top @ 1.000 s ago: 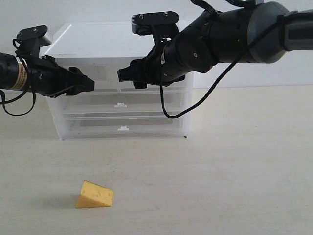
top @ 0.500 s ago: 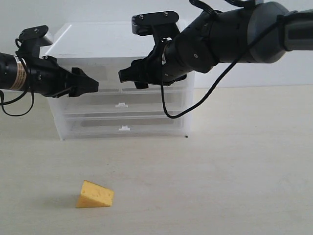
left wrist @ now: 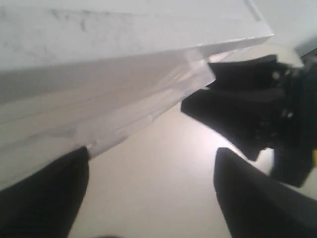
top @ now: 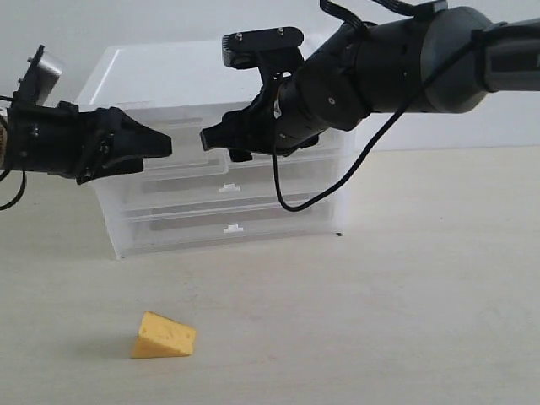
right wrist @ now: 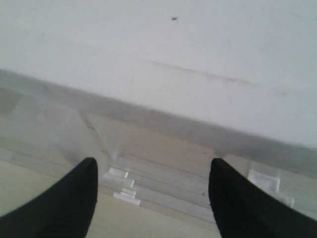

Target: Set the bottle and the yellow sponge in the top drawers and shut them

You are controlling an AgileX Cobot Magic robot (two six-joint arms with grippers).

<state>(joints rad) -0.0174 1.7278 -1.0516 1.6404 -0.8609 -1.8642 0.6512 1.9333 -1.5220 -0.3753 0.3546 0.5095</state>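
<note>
One yellow sponge [top: 163, 335] lay on the table [top: 380, 295], well below both jaw pairs. Two grippers, left [top: 156, 148] and right [top: 211, 139], gaped wide, empty, tips nearly meeting before the top drawers [top: 187, 126].

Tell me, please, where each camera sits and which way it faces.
Exterior: low over the table, facing the cabinet's drawer fronts, yellow sponge nearest; both arms show, left gripper and right gripper facing each other, apart.
Left wrist: on the left arm, looking between its open fingers past the cabinet's corner at the right gripper.
Right wrist: on the right arm, looking between its open fingers onto the cabinet's top and pull tabs.
Shared: all show the cabinet; exterior and left wrist show the right gripper.
</note>
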